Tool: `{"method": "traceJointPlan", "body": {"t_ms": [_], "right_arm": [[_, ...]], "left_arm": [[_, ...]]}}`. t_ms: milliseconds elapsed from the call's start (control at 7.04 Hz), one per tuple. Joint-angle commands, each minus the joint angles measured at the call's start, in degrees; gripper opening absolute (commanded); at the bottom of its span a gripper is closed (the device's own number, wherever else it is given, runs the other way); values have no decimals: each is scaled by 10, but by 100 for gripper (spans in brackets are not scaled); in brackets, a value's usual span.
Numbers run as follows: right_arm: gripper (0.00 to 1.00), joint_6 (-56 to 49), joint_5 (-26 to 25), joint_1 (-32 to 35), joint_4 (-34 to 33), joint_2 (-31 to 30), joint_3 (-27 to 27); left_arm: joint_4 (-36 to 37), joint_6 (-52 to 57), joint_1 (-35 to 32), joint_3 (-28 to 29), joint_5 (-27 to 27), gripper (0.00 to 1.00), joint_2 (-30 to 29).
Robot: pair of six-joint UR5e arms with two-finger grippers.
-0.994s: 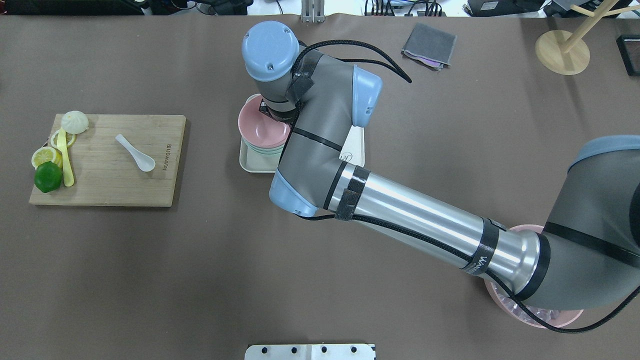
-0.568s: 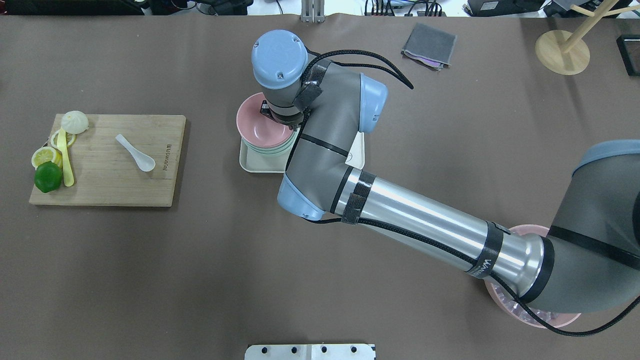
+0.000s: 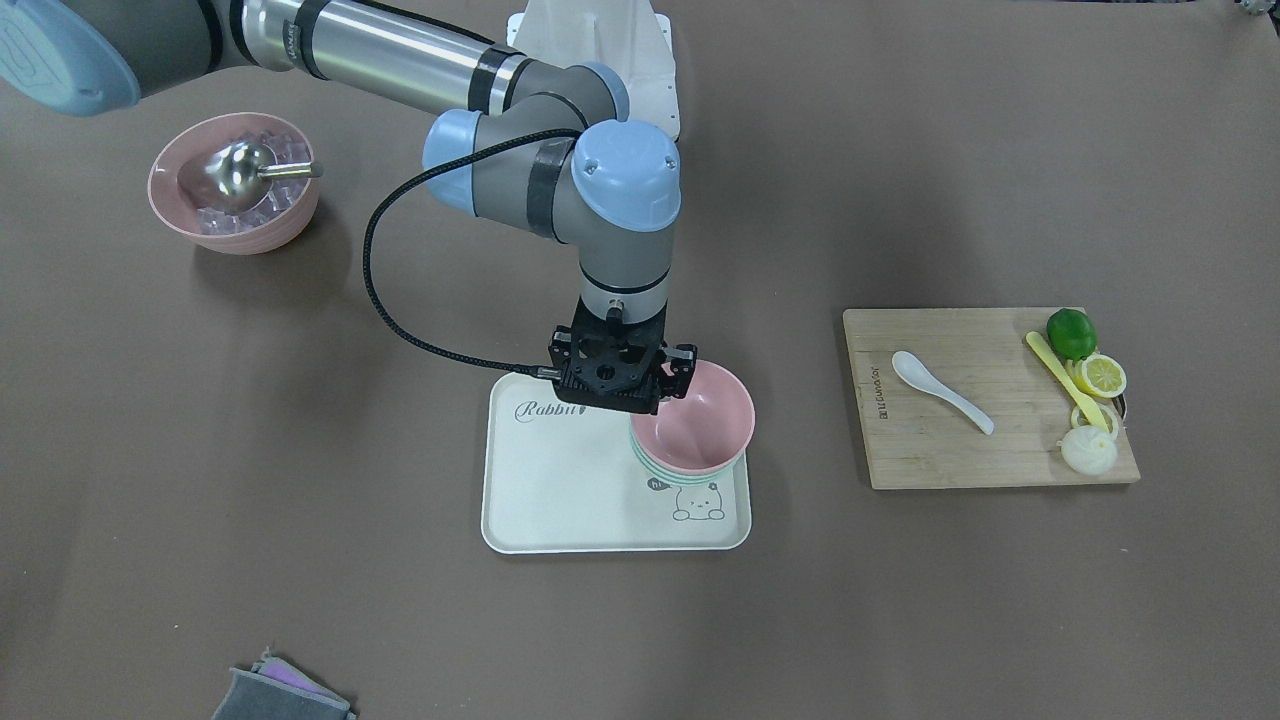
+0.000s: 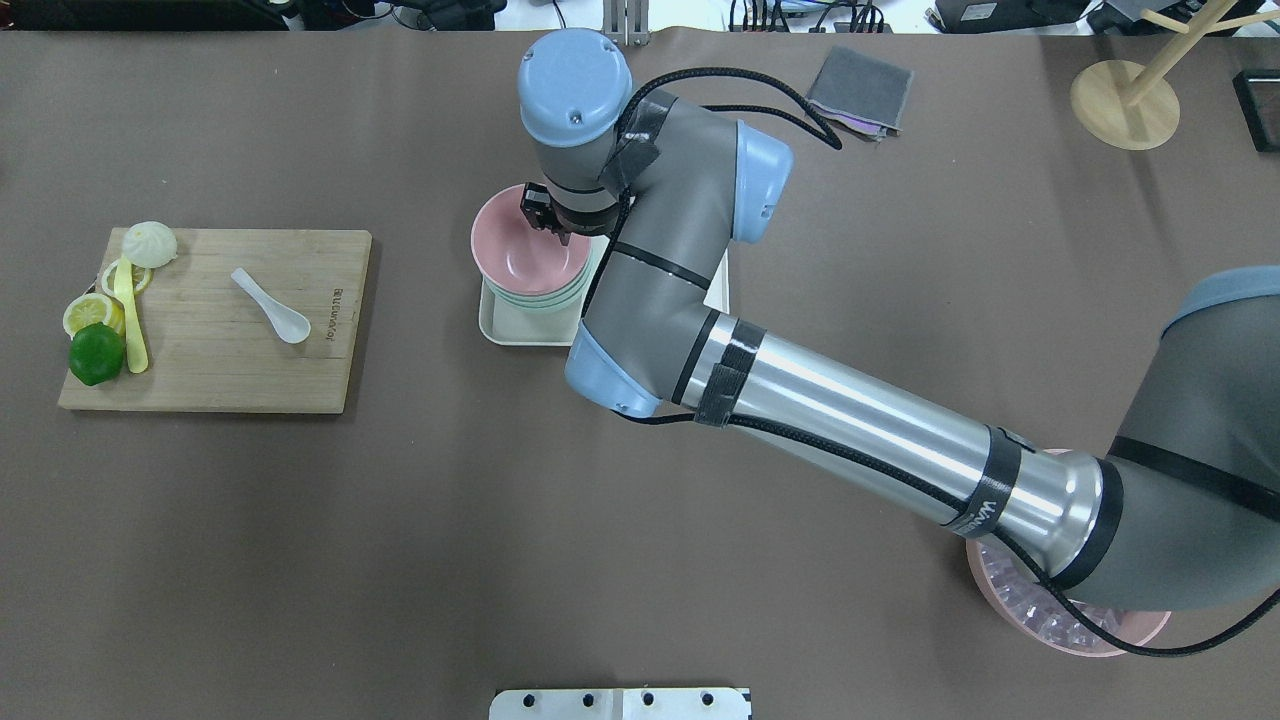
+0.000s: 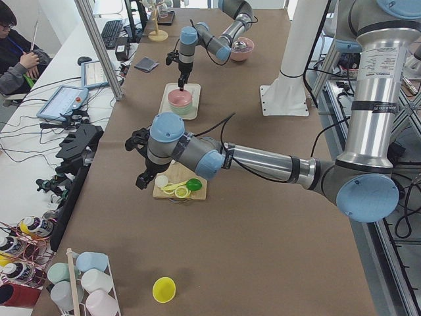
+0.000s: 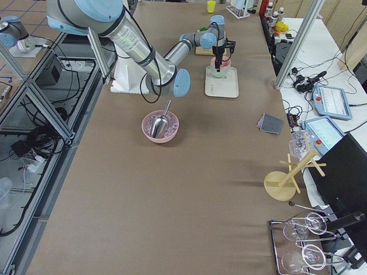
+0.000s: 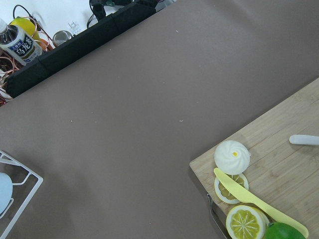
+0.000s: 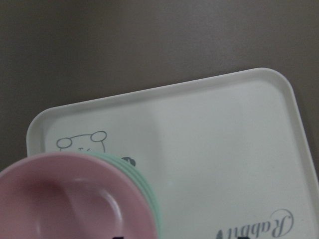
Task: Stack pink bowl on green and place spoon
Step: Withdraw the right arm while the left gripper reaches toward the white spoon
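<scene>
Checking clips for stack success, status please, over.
Right gripper at pink bowl rim, jaws unclear. Bowl nested on green bowls. Spoon lying free on cutting board. Left gripper near board, jaws unclear.

Bowls (image 4: 528, 255) nested on tray (image 3: 560, 500), spoon (image 4: 270, 305) on board (image 4: 200, 370) alongside

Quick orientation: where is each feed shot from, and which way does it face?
Front: across the table, facing the robot; right arm at pink bowl.
Overhead: behind the robot, looking down; right arm, spoon.
Left: table's left end; left arm near.
Right: table's right end; right arm near.
Left wrist: down at board; no arm.
Right wrist: down at tray; no arm.
Shared: front and overhead both show pink bowl, spoon, board.
</scene>
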Motion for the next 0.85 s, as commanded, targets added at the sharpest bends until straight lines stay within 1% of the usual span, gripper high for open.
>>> {"method": "traceJointPlan", "body": {"t_ms": [0,142,284,426,568,710], "right_arm": [[100,-118,35,61,-34,-90,97],[100,-175,51,96,-33,-135,136],[100,-248,64,137,-23,-183,162],[100,-323,104,187,-27,-207,168],[100,-367,140,241,-24,-246,181],[100,-386,144,289,-22,-293,199]], "left_arm": [[2,-140,18,-6,-3,98,-8],[2,-257,31,-30,-2,98,-11],[2,-395,73,-59,6,98,-23],[3,-500,126,-59,34,98,-48],[3,-603,186,-58,116,98,-57],[5,-695,235,-50,164,98,-74]]}}
